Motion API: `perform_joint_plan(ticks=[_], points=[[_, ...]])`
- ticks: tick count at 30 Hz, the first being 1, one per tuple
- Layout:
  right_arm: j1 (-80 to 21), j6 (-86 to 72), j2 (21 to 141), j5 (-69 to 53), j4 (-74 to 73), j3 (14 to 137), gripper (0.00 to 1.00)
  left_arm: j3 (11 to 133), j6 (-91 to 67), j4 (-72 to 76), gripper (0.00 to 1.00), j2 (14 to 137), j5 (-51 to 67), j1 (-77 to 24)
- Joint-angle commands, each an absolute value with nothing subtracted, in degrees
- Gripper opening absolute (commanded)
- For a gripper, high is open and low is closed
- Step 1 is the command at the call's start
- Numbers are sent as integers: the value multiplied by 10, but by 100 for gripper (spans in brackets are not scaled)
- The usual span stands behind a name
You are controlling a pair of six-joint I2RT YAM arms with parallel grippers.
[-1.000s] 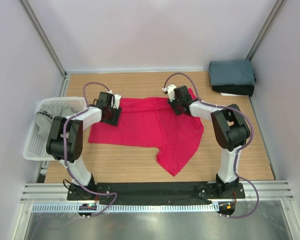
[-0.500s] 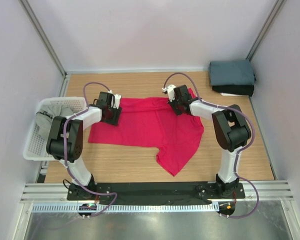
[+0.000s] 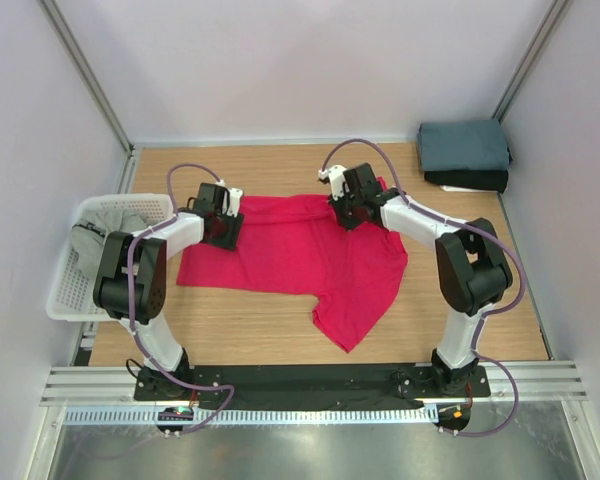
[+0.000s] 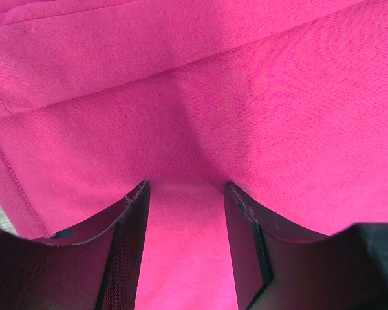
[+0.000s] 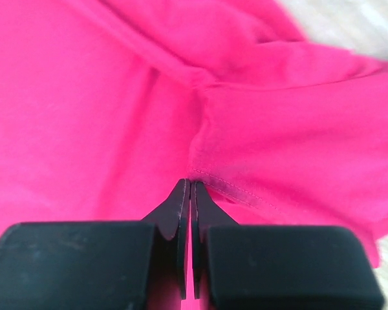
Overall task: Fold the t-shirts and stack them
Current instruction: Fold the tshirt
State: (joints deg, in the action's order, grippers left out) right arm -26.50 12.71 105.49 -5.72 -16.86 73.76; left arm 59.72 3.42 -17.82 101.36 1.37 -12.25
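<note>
Step in hand: first fold of the red tee [image 3: 300, 255], grab phase.

Right gripper [image 5: 191, 184] is clamped tight, tips together on a hem seam of the tee. Cloth bunches just ahead of the tips, so I read it as a real pinch (a thin one, could slip).

Left gripper [image 4: 186, 187] stands about half open, fingers pressed down onto the cloth with a flat strip between them. Nothing is pinched.

The tee lies spread under both grippers, and most of it runs back from them toward the bases.

Blue tee [image 3: 463, 145] sits folded on the black tee [image 3: 467, 181], well off to the right gripper's outer side. Grey tee [image 3: 95, 235] lies in the basket [image 3: 130, 198], outboard of the left arm.

Next, my guess: close the left gripper on its edge, then lift both and carry that edge back toward the bases. The two need matched height and pace, or the cloth skews.
</note>
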Motion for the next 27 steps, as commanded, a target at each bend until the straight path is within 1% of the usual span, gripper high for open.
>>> perform_joint_plan(ticks=[1, 2, 3, 4, 6, 10, 13, 15, 18, 21, 27], points=[[-272, 99, 1055, -101, -194, 770, 7, 596, 36, -185, 51, 1026, 5, -121], [-272, 96, 1055, -108, -199, 772, 9, 596, 36, -186, 51, 1025, 5, -120], [-271, 95, 1055, -109, -200, 778, 18, 596, 36, -186, 51, 1023, 5, -121], [-272, 96, 1055, -105, -202, 780, 22, 597, 36, -186, 51, 1022, -11, -120], [-271, 101, 1048, -91, -201, 787, 29, 597, 35, -186, 51, 1014, -19, -120], [-270, 137, 1018, -35, -185, 783, 37, 603, 39, -188, 52, 982, -31, -120], [-260, 162, 1008, 20, -154, 780, 39, 622, 49, -195, 53, 954, -50, -120], [-230, 146, 1017, 7, -146, 797, 39, 652, 57, -192, 55, 948, -64, -120], [-188, 105, 1046, -62, -136, 813, 39, 704, 75, -205, 56, 969, -91, -120], [-172, 93, 1076, -83, -114, 816, 39, 736, 83, -209, 56, 998, -113, -118], [-162, 98, 1118, -80, -88, 816, 39, 808, 91, -198, 55, 1076, -146, -105]])
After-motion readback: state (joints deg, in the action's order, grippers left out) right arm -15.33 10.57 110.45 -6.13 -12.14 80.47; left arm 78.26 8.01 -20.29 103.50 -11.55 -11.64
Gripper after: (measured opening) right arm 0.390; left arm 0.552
